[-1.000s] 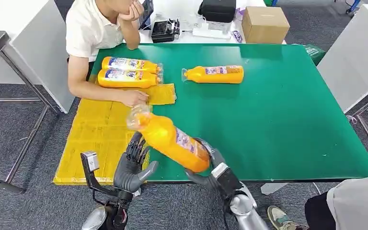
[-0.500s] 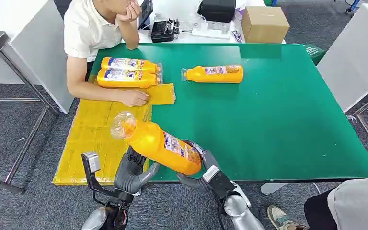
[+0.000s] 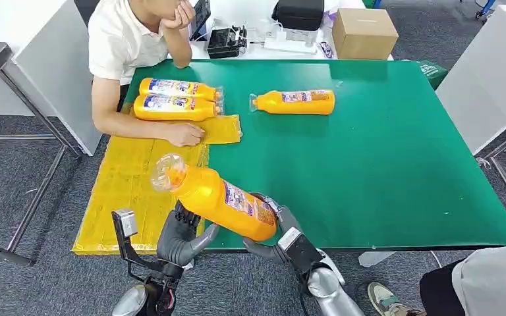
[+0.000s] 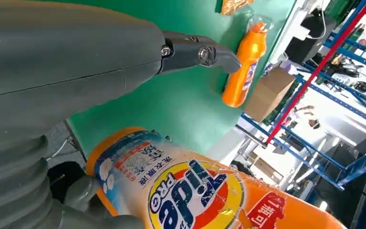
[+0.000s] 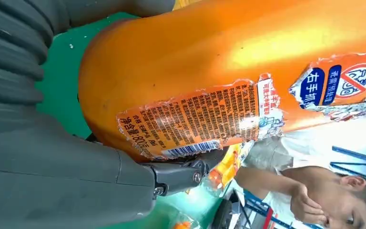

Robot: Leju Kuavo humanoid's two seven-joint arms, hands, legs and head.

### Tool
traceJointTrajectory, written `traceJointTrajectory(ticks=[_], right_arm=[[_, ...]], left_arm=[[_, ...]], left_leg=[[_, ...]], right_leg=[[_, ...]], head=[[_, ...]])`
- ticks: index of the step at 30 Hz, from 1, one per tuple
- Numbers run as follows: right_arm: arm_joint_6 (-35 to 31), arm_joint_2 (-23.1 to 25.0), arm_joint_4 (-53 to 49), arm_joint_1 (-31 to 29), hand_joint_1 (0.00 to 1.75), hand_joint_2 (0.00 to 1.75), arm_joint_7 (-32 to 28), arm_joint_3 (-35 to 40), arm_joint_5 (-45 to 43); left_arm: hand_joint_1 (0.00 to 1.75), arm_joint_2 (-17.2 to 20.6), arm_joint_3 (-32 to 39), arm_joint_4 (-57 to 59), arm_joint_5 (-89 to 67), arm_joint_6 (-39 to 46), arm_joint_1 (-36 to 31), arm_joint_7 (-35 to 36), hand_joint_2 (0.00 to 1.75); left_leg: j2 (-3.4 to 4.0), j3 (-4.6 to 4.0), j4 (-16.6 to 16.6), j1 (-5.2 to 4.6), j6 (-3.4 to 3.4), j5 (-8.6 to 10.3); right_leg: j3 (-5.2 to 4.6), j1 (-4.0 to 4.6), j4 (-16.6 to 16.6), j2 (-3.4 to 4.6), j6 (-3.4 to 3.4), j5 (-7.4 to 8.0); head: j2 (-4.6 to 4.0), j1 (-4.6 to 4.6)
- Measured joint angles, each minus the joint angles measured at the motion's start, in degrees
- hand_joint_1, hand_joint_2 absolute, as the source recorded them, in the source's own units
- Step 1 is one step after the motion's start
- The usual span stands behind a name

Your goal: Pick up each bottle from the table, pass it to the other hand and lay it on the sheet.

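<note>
The right hand gripped the base of the orange bottle, whose cap end had swung further left over the past second to lie above the left hand. That hand waited beneath, fingers apart, holding nothing; the handover looked imminent. Beyond it lay the yellow sheet with two bottles beside it; another bottle lay on the green bench, a seated person's hand touching the sheet.

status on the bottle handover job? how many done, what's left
Done: two bottles lie beside the yellow sheet, by a person's hand. In hand: the right hand holds a third bottle by its base, with the left hand under it. Left: one bottle on the green table.
</note>
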Motion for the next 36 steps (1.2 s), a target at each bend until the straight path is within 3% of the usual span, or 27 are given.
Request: traceJointTrajectory(ticks=[13, 17, 22, 29, 36], right_arm=[[2.7, 0.3, 2.3, -2.6, 1.75, 1.75, 3.8, 5.3, 1.5], [20.1, 0.5, 3.2, -3.0, 1.75, 1.75, 5.8, 5.5, -13.9], [27.9, 0.7, 5.8, -4.1, 1.75, 1.75, 4.4, 5.7, -20.0], [27.7, 1.1, 7.9, -5.1, 1.75, 1.75, 4.0, 6.0, -19.5], [21.9, 1.4, 9.2, -6.1, 1.75, 1.75, 4.0, 7.5, -13.5]], left_arm=[[0.00, 0.3, -1.0, -4.0, -2.1, -5.7, 0.0, -3.3, 1.75], [0.00, 0.5, -1.4, -4.0, -2.2, -14.0, -0.3, -5.4, 1.75], [0.00, 0.7, -1.4, -2.9, -1.6, -21.8, -1.0, -8.6, 1.75], [0.00, 1.1, -1.1, -1.8, -2.4, -25.0, -1.2, -10.0, 1.75], [0.00, 1.0, 0.0, 0.2, -3.3, -20.7, -1.9, -6.0, 1.75]], left_leg=[[0.00, 0.00, 0.0, 0.00, 0.00, 0.00], [0.00, -0.02, 0.0, 0.00, 0.00, 0.00], [0.00, -0.01, 0.0, 0.00, 0.00, 0.01], [0.00, -0.02, 0.0, 0.00, 0.00, 0.01], [0.00, -0.02, 0.0, 0.00, 0.00, 0.01]], right_leg=[[-0.01, 0.00, 0.0, 0.00, 0.00, 0.00], [-0.01, 0.00, 0.0, 0.00, 0.00, 0.00], [-0.01, 0.00, 0.0, 0.00, 0.00, 0.00], [-0.01, 0.00, 0.0, 0.00, 0.00, 0.00], [-0.01, 0.00, 0.0, 0.00, 0.00, 0.00]], head=[[0.00, 0.00], [0.00, -0.02], [0.00, 0.02], [0.00, -0.02], [0.00, -0.02]])
